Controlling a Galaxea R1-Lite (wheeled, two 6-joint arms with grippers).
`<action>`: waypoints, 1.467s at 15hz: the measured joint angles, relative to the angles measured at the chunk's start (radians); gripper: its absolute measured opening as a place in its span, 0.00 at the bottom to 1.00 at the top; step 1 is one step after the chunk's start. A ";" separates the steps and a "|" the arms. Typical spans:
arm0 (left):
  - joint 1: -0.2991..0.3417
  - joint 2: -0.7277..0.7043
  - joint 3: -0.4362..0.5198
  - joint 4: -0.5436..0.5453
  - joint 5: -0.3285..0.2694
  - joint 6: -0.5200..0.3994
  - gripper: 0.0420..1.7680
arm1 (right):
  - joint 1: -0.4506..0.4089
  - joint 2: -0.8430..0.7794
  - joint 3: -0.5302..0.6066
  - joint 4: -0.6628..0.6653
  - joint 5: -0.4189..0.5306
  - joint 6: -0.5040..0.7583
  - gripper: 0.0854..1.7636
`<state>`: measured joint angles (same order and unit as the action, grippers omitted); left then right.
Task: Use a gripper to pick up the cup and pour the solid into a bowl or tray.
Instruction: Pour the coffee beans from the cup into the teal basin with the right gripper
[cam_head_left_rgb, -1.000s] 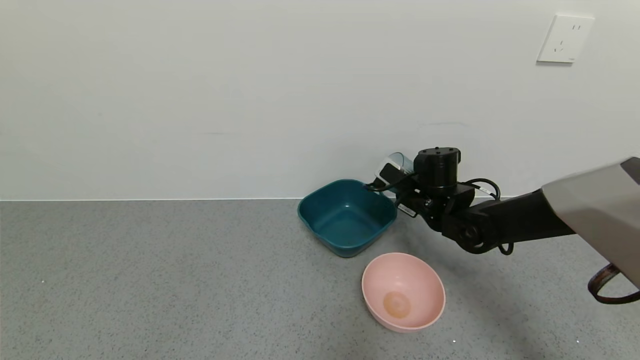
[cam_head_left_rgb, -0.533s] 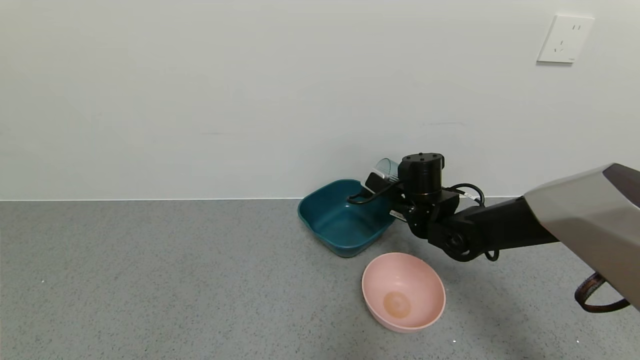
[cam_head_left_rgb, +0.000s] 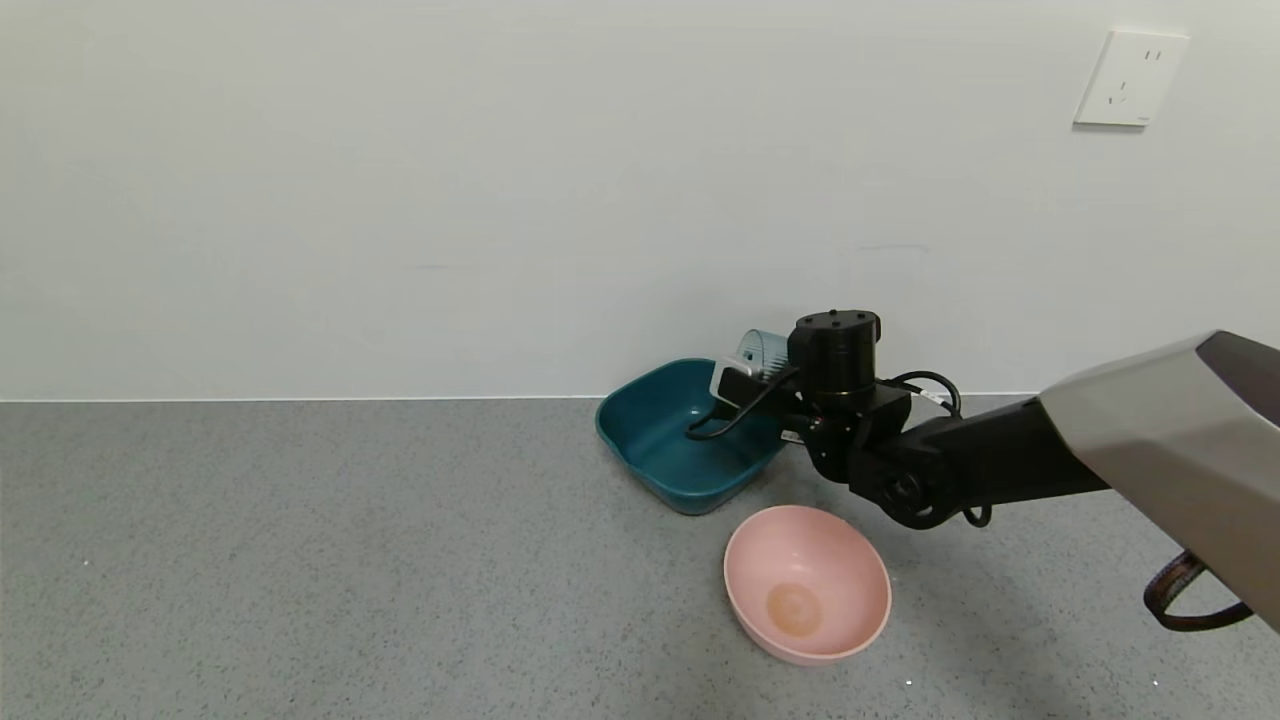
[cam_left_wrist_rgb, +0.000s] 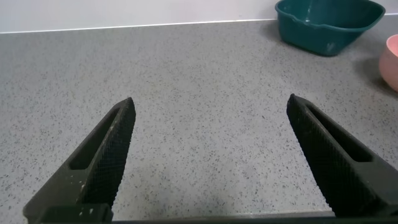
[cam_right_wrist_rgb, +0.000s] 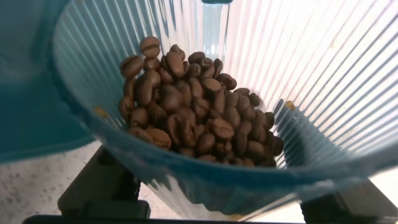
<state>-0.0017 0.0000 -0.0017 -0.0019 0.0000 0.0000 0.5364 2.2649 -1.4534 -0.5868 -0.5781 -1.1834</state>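
A: What can't you see well?

B: From the head view, the black right gripper and its arm hide most of the small ribbed see-through blue cup. You only see its round end poking out above the black claw. The beans don't show from there at all.

A: So what is the claw doing?

B: It is closed around the cup and holds it tipped on its side, over the back right corner of the dark teal square plastic bowl. In the right wrist view the heap of brown coffee beans sits inside the cup.

A: And your other claw?

B: The black left gripper is spread wide over the grey speckled table, holding nothing. The round pink bowl sits just in front of the teal one.
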 joint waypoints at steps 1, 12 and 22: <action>0.000 0.000 0.000 0.000 0.000 0.000 0.99 | -0.002 -0.001 0.002 -0.003 0.000 -0.030 0.76; 0.000 0.000 0.000 0.000 0.000 0.000 0.99 | 0.000 -0.011 0.019 -0.013 0.000 -0.272 0.76; 0.000 0.000 0.000 0.000 0.000 0.000 0.99 | 0.011 -0.001 0.026 -0.074 -0.013 -0.420 0.76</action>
<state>-0.0017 0.0000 -0.0017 -0.0019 0.0000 0.0000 0.5479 2.2634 -1.4272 -0.6613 -0.5911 -1.6038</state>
